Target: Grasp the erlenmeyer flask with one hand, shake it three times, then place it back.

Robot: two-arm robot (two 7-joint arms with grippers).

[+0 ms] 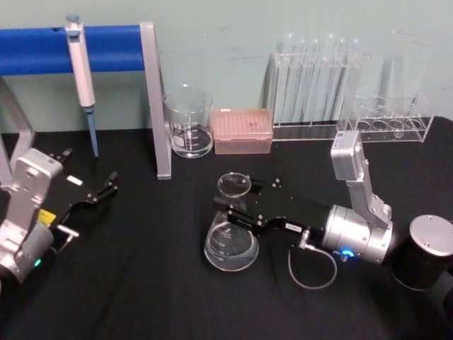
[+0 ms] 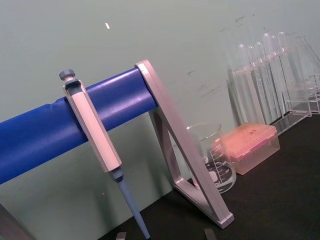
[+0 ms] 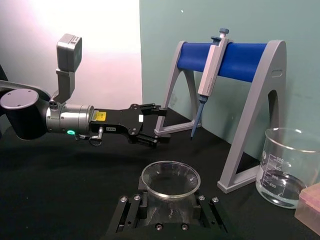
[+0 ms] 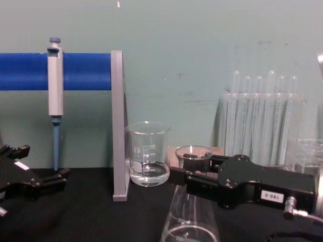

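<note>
Standing upright on the black table [image 1: 141,297] in the head view, the flask [image 1: 230,244] has the hand [image 1: 233,197] set about its neck, below the rim. The right wrist view looks down the flask's mouth; grip or clearance cannot be told. That view also shows the left gripper [image 3: 161,124] spread, well apart.

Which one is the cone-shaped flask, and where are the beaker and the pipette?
erlenmeyer flask [image 1: 231,248]: head view, on its wide glass base.
beaker [image 1: 188,129]: head view, on its front wall.
pipette [image 1: 80,71]: head view, on its grey handle.
</note>
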